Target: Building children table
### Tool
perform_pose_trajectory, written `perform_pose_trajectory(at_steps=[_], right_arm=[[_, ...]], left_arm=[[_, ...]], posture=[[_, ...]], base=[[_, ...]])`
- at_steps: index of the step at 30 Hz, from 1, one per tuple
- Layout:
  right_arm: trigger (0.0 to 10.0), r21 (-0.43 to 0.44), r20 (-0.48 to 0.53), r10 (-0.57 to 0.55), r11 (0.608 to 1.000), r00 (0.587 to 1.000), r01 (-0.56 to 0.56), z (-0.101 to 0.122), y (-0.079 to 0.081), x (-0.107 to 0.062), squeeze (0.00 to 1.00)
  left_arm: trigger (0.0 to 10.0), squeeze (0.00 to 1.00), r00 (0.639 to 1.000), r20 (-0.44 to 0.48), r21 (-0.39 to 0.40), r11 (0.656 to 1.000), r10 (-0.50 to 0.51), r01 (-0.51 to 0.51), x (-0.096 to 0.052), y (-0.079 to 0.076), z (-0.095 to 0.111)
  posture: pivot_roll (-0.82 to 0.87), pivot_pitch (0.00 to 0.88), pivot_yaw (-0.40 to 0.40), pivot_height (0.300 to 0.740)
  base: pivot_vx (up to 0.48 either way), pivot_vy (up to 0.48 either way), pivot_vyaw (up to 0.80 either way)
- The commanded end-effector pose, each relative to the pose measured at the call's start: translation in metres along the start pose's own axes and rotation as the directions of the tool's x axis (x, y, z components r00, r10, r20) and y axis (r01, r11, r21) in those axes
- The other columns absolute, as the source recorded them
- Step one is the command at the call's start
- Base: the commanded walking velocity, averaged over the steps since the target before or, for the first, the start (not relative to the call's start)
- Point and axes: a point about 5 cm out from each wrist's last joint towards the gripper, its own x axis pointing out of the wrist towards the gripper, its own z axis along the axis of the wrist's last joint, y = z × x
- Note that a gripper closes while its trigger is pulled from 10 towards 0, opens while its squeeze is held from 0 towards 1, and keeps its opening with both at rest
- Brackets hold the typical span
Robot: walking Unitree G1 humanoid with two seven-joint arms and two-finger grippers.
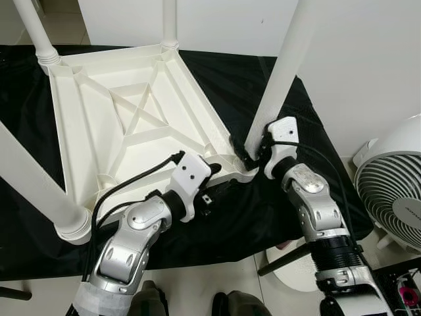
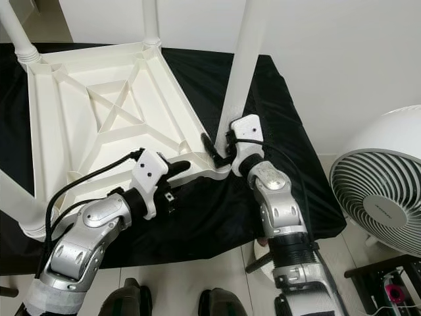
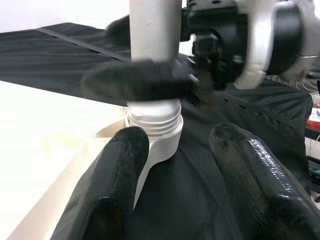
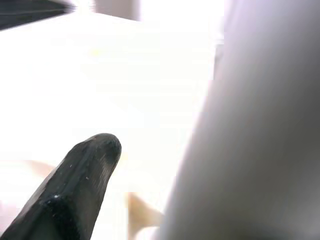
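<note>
You have the white children table (image 1: 125, 112) upside down on the black-covered worktop (image 1: 276, 217), its near-right corner set back from the worktop's front edge. The right end effector (image 1: 252, 153) is open around the last leg (image 1: 284, 72), standing upright in the threaded socket (image 3: 155, 122). The left end effector (image 3: 175, 175) has its fingers apart, just beside the socket, pointing toward it.
</note>
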Motion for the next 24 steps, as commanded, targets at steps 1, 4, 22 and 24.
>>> perform_pose_trajectory(at_steps=[1, 4, 22, 24], right_arm=[[10.0, 0.002, 0.01, 0.076, 0.997, 0.997, -0.076, 0.0, 0.006, 0.001, 0.0], [10.0, 0.025, 0.012, 0.184, 0.983, 0.983, -0.184, 0.002, 0.01, -0.001, 0.0], [0.0, 0.123, -0.021, 0.292, 0.95, 0.956, -0.288, -0.02, -0.005, -0.012, 0.0], [0.0, 0.123, -0.021, 0.292, 0.95, 0.956, -0.288, -0.02, -0.005, -0.012, 0.0]], left_arm=[[10.0, 0.0, 0.999, -0.005, -0.005, 0.999, 0.053, -0.053, 0.0, 0.002, 0.0], [10.0, 0.0, 0.998, -0.007, -0.004, 0.998, 0.057, -0.057, -0.001, 0.002, 0.001], [10.0, 0.0, 0.998, -0.018, 0.002, 0.998, 0.056, -0.056, -0.006, 0.003, 0.001], [10.0, 0.0, 0.998, -0.018, 0.002, 0.998, 0.056, -0.056, -0.006, 0.003, 0.001]], posture=[[0.02, 0.075, -0.074, 0.74], [0.03, 0.078, -0.077, 0.74], [0.05, 0.07, -0.069, 0.74], [0.05, 0.07, -0.069, 0.74]], base=[[0.0, 0.0, 0.0], [0.0, 0.0, 0.0], [0.0, 0.0, 0.0], [0.0, 0.0, 0.0]])
